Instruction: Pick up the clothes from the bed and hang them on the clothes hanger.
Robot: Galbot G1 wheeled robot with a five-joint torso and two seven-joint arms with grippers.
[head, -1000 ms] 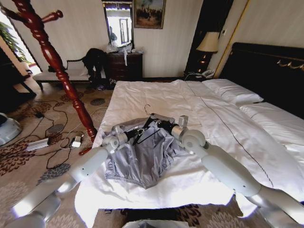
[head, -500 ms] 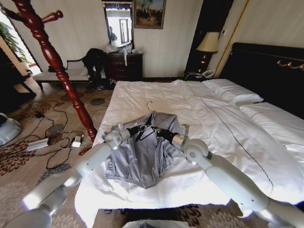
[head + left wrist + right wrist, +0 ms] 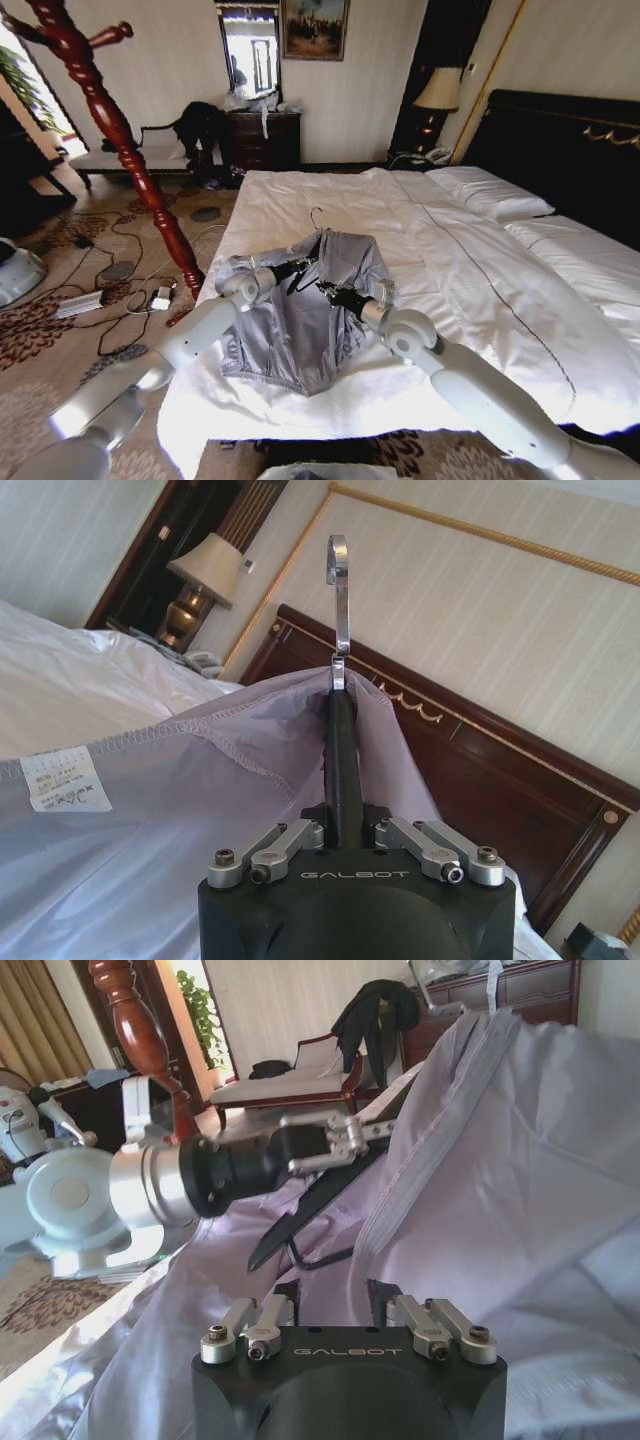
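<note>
Left claw [image 3: 303, 264] clamped shut, right claw [image 3: 328, 291] just beside it, both arms outstretched.

Hotel bedroom: bed [image 3: 480, 250], bedside lamp [image 3: 438, 95].

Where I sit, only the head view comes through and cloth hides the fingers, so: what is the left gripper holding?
Observer: In the left wrist view the left gripper is shut on the black neck of the clothes hanger, silver hook up.
Operator: Are the clothes on it?
Observer: Yes, the clothes drape from the hook's base down both sides.
Operator: And the right gripper?
Observer: In the right wrist view the right gripper sits against the cloth, facing the left gripper; a bare black hanger arm shows between them.
</note>
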